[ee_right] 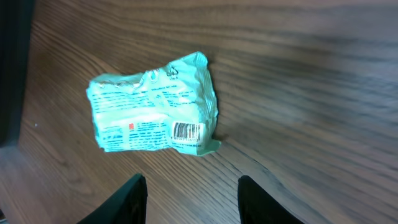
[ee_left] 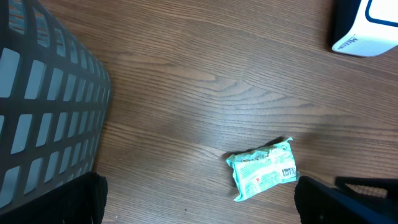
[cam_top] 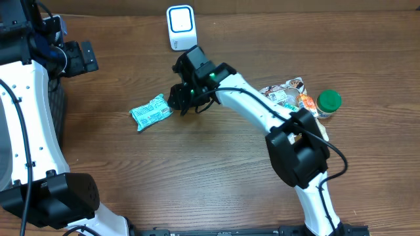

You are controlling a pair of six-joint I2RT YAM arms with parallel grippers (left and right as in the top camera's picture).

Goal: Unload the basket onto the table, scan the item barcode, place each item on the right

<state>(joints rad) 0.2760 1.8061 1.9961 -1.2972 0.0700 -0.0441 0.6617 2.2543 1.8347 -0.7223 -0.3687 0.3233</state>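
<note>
Lying on the worktop: a crumpled mint-green packet (cam_top: 151, 112) is flat on the brown wood worktop (cam_top: 216, 177), a little left of the middle.
Barcode: a small white barcode (ee_right: 187, 131) faces up at one corner of the packet, beside a block of fine print.
Right fingers: the right fingers (ee_right: 132, 199) stand partly apart and grip nothing. The packet lies just beyond their tips, not between them. From overhead, this arm's end is just beside the right end of the packet.
Left fingers: the left fingers (ee_left: 84, 199) are spread wide and also grip nothing. They hang over bare wood, well apart from the packet.
Scanner: a white scanner (cam_top: 180, 27) with a blue-edged face stands at the far edge of the worktop, apart from the packet.
Basket: a grey mesh basket (ee_left: 43, 106) is on the left side, near the left arm.
Other goods: a colourful snack pouch (cam_top: 285, 93) and a jar (cam_top: 328, 103) with a green lid lie just beside each other on the right, well apart from the packet.
</note>
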